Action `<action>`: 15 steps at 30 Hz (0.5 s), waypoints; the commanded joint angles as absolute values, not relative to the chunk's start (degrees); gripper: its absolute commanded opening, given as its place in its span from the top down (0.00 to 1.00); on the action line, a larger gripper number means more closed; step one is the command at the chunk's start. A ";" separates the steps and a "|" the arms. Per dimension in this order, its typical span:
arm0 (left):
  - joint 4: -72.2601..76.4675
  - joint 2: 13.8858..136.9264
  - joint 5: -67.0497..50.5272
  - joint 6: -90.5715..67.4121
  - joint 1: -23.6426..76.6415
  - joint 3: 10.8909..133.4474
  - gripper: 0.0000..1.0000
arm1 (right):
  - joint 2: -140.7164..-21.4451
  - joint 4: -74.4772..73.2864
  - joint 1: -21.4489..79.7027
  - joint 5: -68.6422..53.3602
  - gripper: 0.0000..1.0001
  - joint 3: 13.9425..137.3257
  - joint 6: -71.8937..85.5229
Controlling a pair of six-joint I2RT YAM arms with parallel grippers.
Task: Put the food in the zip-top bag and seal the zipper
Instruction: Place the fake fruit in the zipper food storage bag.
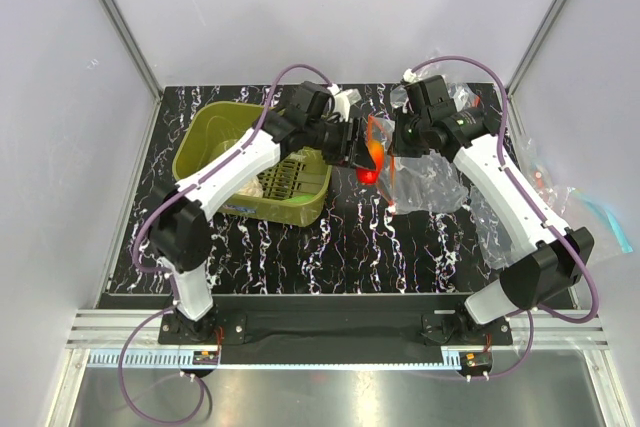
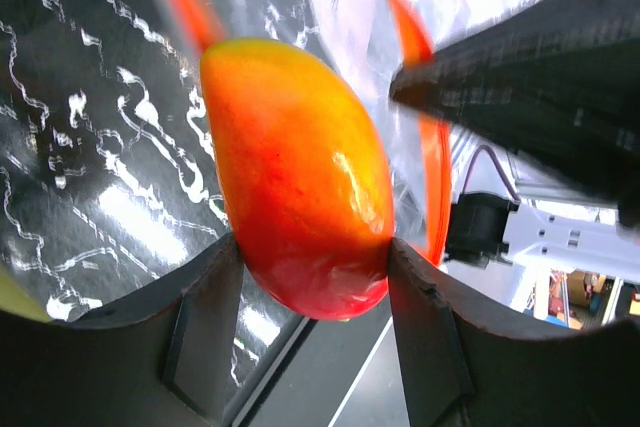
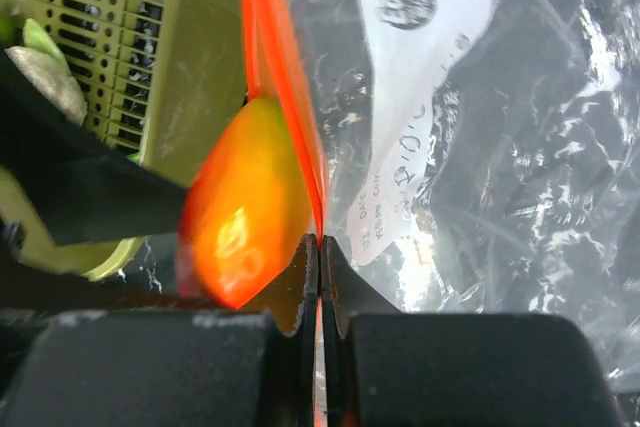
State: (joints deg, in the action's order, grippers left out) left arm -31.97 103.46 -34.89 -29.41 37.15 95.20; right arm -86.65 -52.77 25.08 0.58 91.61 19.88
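Left wrist: orange piece (image 2: 300, 177) at the zip-top bag (image 3: 480, 147) mouth, not inside yet.
Held by left gripper (image 2: 315, 272); right gripper (image 3: 318, 257) pinches the zipper (image 3: 275, 67).

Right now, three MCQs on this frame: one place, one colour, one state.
1. Where is the basket?
A) left of the zip-top bag
B) right of it
C) on top of it

2. What colour is the zipper?
A) light blue
B) red
C) green

3. The left end effector is:
A) open, empty
B) shut on the orange-red food piece
C) shut on the basket rim

Answers:
1 A, the top view shows the basket on the left arm's side.
2 B, a red strip runs into the right end effector, which pinches it.
3 B, the piece sits clamped on both sides.
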 commanded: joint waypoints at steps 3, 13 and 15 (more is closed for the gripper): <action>-37.69 108.27 -34.28 -28.74 37.27 107.21 0.62 | -83.94 -49.05 25.31 -4.21 1.00 90.71 18.19; -45.36 114.08 -31.64 -27.77 37.44 112.76 0.55 | -80.51 -44.92 25.40 -9.75 1.00 86.84 17.57; -45.09 114.43 -31.38 -28.30 37.35 113.11 0.53 | -80.16 -44.48 25.40 -10.37 1.00 86.49 18.19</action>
